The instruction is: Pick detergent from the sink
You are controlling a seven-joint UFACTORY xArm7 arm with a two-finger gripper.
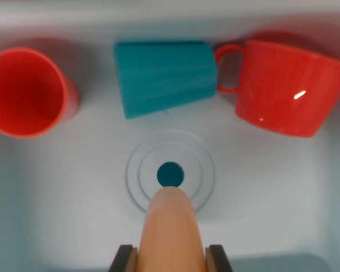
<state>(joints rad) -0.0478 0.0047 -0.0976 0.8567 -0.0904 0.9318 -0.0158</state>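
Looks like a kitchen, poss. a toy/mock one: white sink basin [56, 192] w/ round drain [170, 174] at centre. Drinkware lies in it: red cup [28, 92] at 10 o'clock, teal cup [164, 76] at 12, red mug [289, 88] at 2.

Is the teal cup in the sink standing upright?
No, the teal cup lies on its side between the two red cups.

Pincer [170, 259] gripping peach detergent bottle [171, 229], over sink [56, 192]
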